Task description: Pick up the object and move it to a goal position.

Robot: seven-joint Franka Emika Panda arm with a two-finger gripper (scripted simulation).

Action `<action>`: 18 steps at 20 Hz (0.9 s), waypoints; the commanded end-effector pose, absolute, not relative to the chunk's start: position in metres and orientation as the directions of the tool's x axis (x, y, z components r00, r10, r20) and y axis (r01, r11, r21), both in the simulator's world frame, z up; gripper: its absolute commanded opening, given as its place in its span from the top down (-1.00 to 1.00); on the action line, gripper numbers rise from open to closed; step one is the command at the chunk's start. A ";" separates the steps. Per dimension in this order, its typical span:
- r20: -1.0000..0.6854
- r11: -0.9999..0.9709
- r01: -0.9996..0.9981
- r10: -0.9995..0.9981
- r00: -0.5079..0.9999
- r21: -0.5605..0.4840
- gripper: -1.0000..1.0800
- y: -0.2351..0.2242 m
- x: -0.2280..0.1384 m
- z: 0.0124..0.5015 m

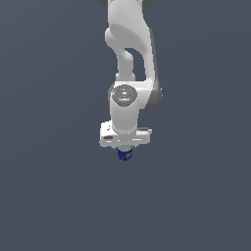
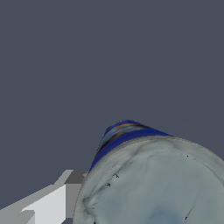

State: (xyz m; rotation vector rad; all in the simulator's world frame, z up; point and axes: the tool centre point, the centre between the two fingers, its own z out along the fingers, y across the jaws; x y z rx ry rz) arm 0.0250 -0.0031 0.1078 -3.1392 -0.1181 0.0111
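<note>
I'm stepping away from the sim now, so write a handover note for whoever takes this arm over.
Gripper: pointing down with the blue can right under it, between the fingers. One grey finger shows at the can's side in the wrist view. Whether the jaws are clamped on the can cannot be told.
Can: its pale grey top fills much of the wrist view, with the blue wall and orange label beyond it.
Done: gripper brought to the can.
Left: confirm the grasp, then carry the can to the goal. No goal marker shows in either view.
</note>
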 end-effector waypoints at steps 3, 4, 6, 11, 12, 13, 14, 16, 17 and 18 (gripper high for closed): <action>-0.001 -0.997 0.075 0.075 0.997 0.000 1.00 -0.014 0.026 0.147; -0.001 -0.997 0.075 0.075 0.997 0.000 1.00 -0.017 0.025 0.157; -0.001 -0.997 0.075 0.075 0.997 0.000 1.00 -0.024 0.025 0.178; -0.001 -0.997 0.075 0.075 0.997 0.000 1.00 -0.041 0.023 0.236; -0.001 -0.997 0.075 0.075 0.997 0.000 1.00 -0.045 0.023 0.248; 0.000 -0.997 0.075 0.075 0.997 -0.001 1.00 -0.048 0.023 0.260; 0.000 -0.997 0.075 0.075 0.997 -0.001 1.00 -0.052 0.023 0.272; 0.000 -0.997 0.075 0.075 0.997 -0.001 1.00 -0.059 0.022 0.294; 0.000 -0.997 0.075 0.075 0.997 -0.001 1.00 -0.062 0.022 0.306; 0.000 -0.997 0.075 0.075 0.997 -0.001 1.00 -0.066 0.022 0.317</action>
